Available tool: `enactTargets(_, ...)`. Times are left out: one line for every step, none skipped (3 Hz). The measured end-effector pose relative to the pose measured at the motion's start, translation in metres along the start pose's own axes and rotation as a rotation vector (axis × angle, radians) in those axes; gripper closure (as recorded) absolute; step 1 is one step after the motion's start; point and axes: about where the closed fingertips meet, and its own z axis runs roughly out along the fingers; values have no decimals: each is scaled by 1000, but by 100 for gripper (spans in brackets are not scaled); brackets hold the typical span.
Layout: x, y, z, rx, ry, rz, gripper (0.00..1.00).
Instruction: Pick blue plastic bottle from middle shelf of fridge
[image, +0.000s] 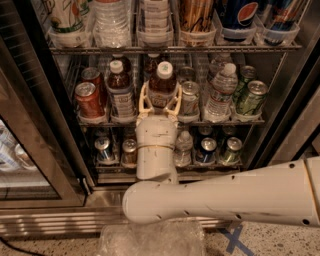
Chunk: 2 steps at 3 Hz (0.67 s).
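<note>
The blue plastic bottle (163, 86), dark brown drink with a white cap, stands out in front of its lane on the middle shelf (235, 121) of the fridge (59, 212). My gripper (161, 101) is shut on the bottle's lower body. One cream finger (144, 100) is on its left side and the other on its right. My white wrist and arm (220, 197) hide the bottle's base.
A twin brown bottle (119, 87) and red cans (89, 100) stand left of the gripper. A silver can (190, 97), a water bottle (220, 92) and green cans (250, 97) stand to its right. Small cans (207, 149) fill the rack below. The open glass door (20, 155) is at the left.
</note>
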Motion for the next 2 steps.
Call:
enactTargets(-15, -27, -10, -68, -45, -41, 100)
enactTargets(-15, -27, -10, -68, -45, -41, 100)
